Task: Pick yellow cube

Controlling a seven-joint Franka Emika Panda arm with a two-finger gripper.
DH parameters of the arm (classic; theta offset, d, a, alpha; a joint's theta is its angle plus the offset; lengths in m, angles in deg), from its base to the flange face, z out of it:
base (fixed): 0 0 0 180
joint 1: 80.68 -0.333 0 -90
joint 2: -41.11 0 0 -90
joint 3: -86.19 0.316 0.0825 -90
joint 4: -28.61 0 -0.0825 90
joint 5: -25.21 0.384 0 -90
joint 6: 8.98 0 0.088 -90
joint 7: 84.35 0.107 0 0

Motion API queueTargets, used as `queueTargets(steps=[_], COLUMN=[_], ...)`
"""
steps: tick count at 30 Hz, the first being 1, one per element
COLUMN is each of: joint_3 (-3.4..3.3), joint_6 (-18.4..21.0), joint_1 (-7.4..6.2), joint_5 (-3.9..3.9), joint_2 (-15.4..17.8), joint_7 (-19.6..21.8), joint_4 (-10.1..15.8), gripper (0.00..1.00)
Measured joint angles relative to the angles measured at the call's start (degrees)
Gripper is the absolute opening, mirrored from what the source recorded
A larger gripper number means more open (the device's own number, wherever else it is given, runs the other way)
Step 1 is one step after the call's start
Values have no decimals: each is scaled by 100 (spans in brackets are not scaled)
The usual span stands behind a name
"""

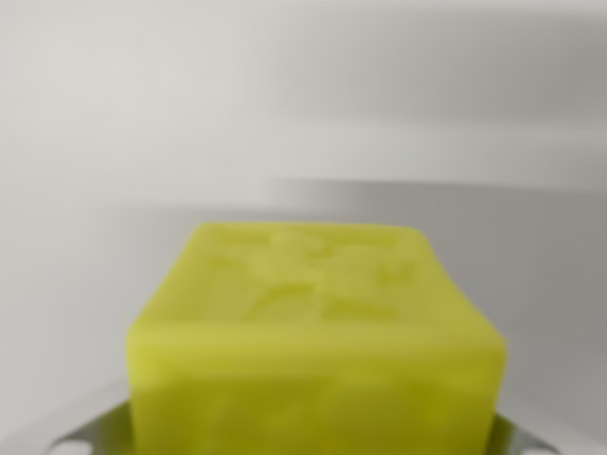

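The yellow cube [318, 332] fills the lower middle of the wrist view, very close to the camera and slightly blurred. A raised relief pattern shows on its top face. Grey metal parts of my gripper [313, 441] stick out from under the cube at the bottom left [66, 438] and bottom right [541, 441]. The cube hides the fingers themselves. It sits tight between these parts with no surface visible beneath it, so it appears to be held and lifted.
Behind the cube there is only a blurred white and grey backdrop, with a darker grey band [446, 204] across the wrist view's right half.
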Motion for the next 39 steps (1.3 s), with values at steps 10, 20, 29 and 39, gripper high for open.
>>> queueTargets(steps=[10,20,29,39], joint_3=[4,5,6,6], joint_6=[430,876,1286,1747], joint_1=[31,48,55,59], joint_5=[-115,-184,-226,-258], joint_2=[488,954,1354,1768], joint_7=[83,134,163,187], joint_4=[57,79,70,24], gripper=[0,0,0,0])
